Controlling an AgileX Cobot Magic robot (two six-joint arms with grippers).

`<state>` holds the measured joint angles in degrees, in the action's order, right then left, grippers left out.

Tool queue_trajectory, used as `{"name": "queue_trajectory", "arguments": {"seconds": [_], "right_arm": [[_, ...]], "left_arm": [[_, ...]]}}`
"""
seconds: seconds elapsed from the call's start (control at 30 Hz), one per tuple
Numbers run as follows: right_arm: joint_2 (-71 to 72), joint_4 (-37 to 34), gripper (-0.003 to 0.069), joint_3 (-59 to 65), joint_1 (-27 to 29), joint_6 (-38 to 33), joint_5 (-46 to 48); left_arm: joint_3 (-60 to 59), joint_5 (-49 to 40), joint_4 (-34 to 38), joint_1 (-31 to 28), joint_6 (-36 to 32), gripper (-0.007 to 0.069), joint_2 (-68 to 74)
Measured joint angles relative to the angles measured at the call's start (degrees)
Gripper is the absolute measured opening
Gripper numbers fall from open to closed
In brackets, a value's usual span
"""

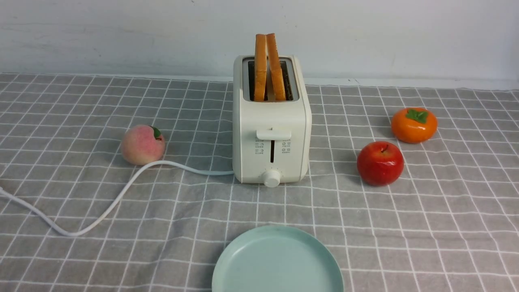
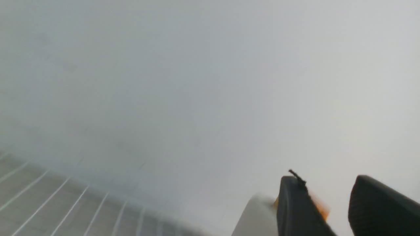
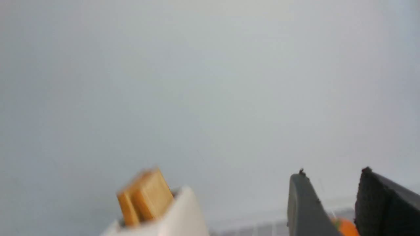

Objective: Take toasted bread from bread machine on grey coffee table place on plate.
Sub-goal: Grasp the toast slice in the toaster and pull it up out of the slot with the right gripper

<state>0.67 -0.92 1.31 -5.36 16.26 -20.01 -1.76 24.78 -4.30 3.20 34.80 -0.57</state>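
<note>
Left gripper (image 2: 326, 181) and right gripper (image 3: 333, 174) stand parted, empty.

plate (image 1: 275, 263): near rim cut off | toasted bread (image 1: 260, 61): lower halves hidden in bread machine (image 1: 271, 121) | cord (image 1: 121, 191): runs off-frame left

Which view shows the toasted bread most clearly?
Front view: both slices of toasted bread stand sharp in the bread machine. The right wrist view shows them blurred; the left wrist view, barely an orange smear.
</note>
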Motion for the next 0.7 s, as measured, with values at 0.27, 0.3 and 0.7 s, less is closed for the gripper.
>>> {"name": "queue_trajectory", "arguments": {"seconds": [0.27, 0.3, 0.7], "right_arm": [[-9.8, -0.6, 0.0239, -20.5, 0.0, 4.0, 4.0], [-12.5, -0.6, 0.0239, -24.9, 0.0, 4.2, 6.2], [-40.6, 7.5, 0.0239, -54.1, 0.0, 0.2, 47.7]], "left_arm": [[15.8, -3.5, 0.1, 0.0, 1.6, 0.0238, 1.4], [19.7, -6.9, 0.1, 0.0, 1.6, 0.0238, 3.1], [44.8, -48.8, 1.6, 0.0, 5.2, 0.0238, 28.9]]}}
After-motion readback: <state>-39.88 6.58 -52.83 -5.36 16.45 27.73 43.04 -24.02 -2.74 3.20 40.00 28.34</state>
